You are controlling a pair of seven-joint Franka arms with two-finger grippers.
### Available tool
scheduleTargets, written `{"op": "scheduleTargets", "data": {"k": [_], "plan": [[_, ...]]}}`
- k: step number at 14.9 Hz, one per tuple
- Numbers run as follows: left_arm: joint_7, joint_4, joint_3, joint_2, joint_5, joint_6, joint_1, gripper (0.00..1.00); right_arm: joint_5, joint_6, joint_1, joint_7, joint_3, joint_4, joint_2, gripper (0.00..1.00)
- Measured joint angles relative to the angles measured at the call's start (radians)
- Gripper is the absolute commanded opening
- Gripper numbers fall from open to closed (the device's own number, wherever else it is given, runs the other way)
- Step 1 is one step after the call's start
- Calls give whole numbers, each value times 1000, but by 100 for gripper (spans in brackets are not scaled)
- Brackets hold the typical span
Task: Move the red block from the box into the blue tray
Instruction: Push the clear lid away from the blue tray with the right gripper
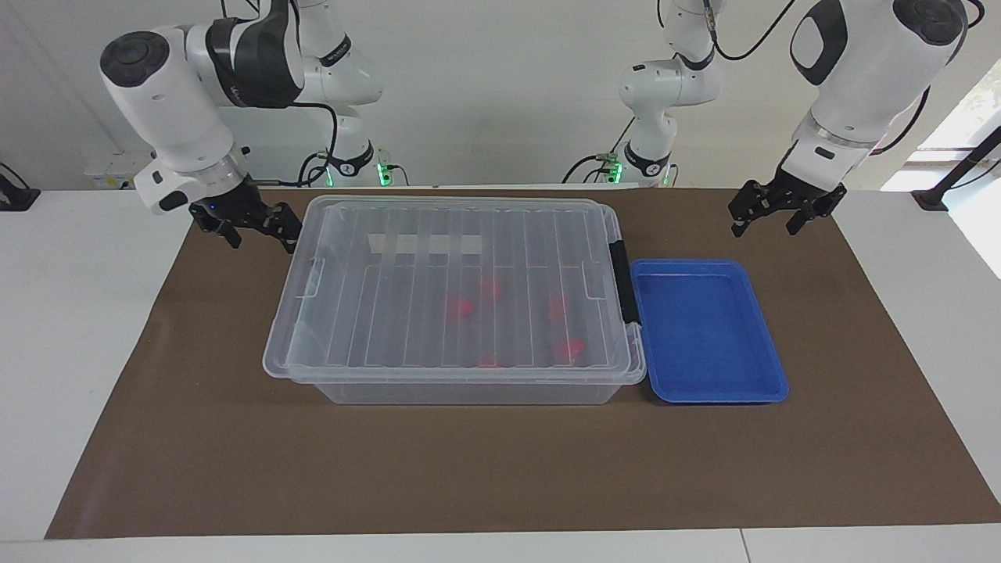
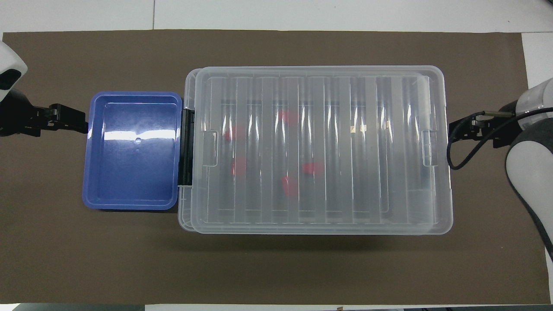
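Observation:
The box (image 1: 469,389) is a large clear bin in the middle of the brown mat, with its ribbed lid (image 2: 319,71) lying on it. Its black latch (image 1: 623,281) is on the short end toward the left arm. Several red blocks (image 1: 460,306) lie inside and show through the lid in the overhead view (image 2: 313,168). The blue tray (image 1: 708,328) sits empty beside the latch end (image 2: 134,164). My left gripper (image 1: 765,227) is open and raised over the mat beside the tray. My right gripper (image 1: 263,241) is open and raised by the box's other short end.
The brown mat (image 1: 500,469) covers most of the white table. A wide strip of bare mat lies farther from the robots than the box and tray. A black cable (image 2: 458,151) hangs by the right gripper.

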Motion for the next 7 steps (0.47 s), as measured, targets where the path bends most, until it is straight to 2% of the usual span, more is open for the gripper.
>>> {"op": "scheduleTargets", "data": {"k": [7], "plan": [[0, 0, 0, 0, 0, 0, 0, 100, 0, 109, -3, 17, 12, -93, 25, 100]]}}
